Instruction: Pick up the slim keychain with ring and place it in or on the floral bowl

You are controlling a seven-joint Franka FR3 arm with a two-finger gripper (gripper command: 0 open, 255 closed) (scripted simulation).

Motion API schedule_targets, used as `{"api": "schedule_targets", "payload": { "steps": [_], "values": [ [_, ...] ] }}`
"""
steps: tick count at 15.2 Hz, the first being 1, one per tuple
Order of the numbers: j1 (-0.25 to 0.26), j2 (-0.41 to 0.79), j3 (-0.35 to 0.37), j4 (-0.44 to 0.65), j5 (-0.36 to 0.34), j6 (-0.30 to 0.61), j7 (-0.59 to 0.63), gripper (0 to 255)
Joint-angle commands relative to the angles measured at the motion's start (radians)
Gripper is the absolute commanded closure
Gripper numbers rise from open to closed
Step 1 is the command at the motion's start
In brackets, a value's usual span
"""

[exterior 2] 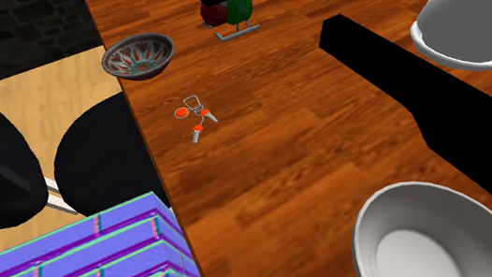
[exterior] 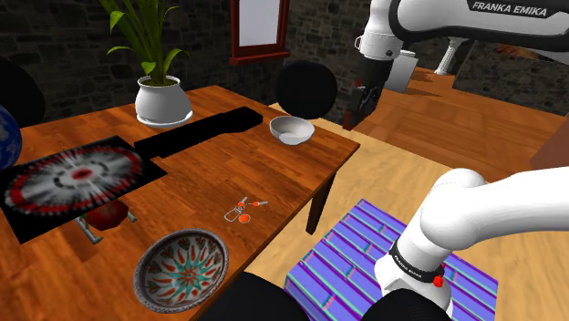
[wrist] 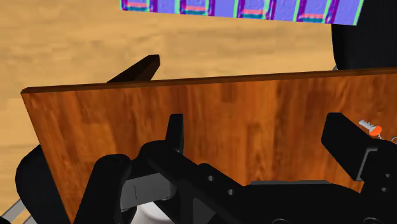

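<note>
1. Nearest on the table (exterior: pixel 292 178), in the shoulder view, sits the floral bowl (exterior: pixel 181 271), empty
2. Just beyond, to its right, the keychain (exterior: pixel 244 210) lies flat, apart from it
3. Farthest, past the white bowl (exterior: pixel 292 129), the gripper (exterior: pixel 353 114) hangs with fingers spread, holding nothing
4. Approach step, I judge: next it should come nearer, over the keychain, then descend astride it

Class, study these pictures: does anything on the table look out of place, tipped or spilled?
Nothing is spilled or tipped. The floral bowl stands upright, close to the table edge; the keychain lies flat nearby.
</note>
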Motion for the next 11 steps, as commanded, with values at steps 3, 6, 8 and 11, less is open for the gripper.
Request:
{"api": "schedule_targets", "payload": {
  "steps": [3, 6, 8, 11],
  "values": [
    [0.011, 0.005, 0.036, -0.034, 0.032, 0.037, 0.051, 0],
    [0.03, 0.025, 0.093, -0.077, 0.08, 0.098, 0.126, 0],
    [0.043, 0.046, 0.131, -0.099, 0.111, 0.141, 0.175, 0],
    [0.061, 0.089, 0.19, -0.121, 0.155, 0.209, 0.247, 0]
  ]
}}
